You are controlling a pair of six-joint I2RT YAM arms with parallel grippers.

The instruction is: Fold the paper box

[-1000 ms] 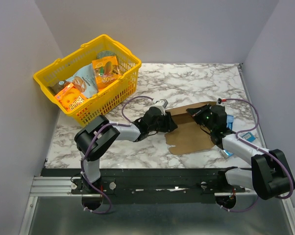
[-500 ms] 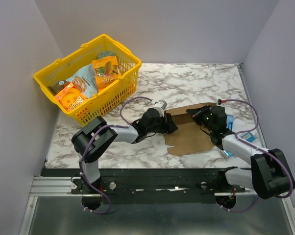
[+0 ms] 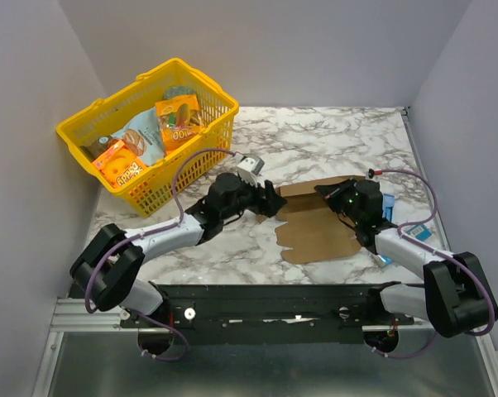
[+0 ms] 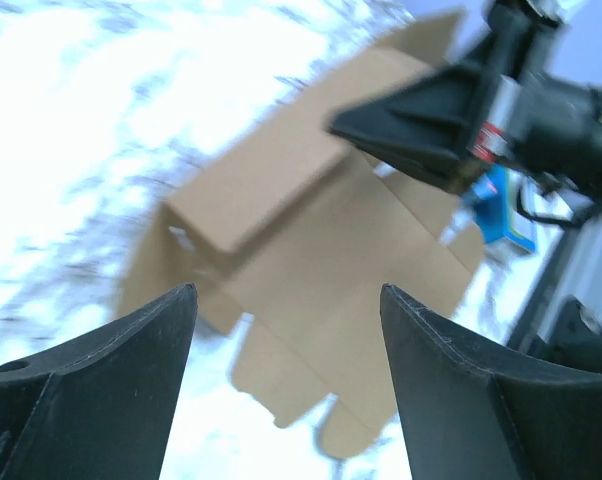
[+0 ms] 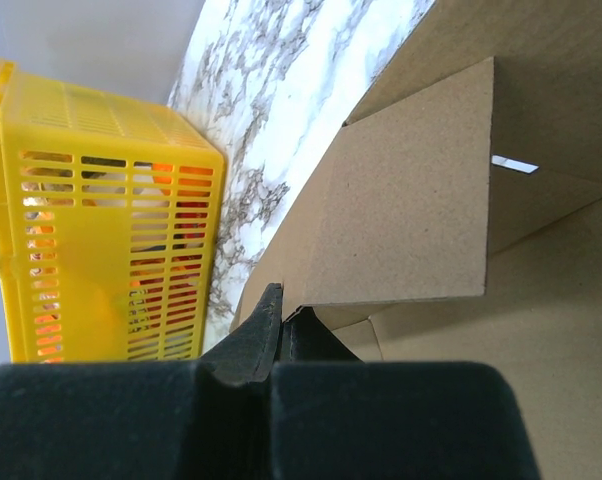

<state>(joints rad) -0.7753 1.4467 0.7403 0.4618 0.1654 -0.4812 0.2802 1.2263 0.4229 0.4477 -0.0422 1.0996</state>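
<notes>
Looks bright and even from overhead, shadows soft. Blows out to white over the marble table [image 4: 61, 100] at the left wrist, smeared by motion blur. Reads crisp on the paper box [image 5: 411, 200] at the right wrist.

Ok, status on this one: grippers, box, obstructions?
Left gripper open, just short of the paper box. Right gripper shut at its folded flap, grip unclear. Box mostly flat. Blue packet beside it, nothing blocking.

Matt brown cardboard paper box [image 3: 319, 233], smooth marble-look table [image 3: 315, 141]; yellow plastic basket [image 3: 179, 169] (latticed)
</notes>
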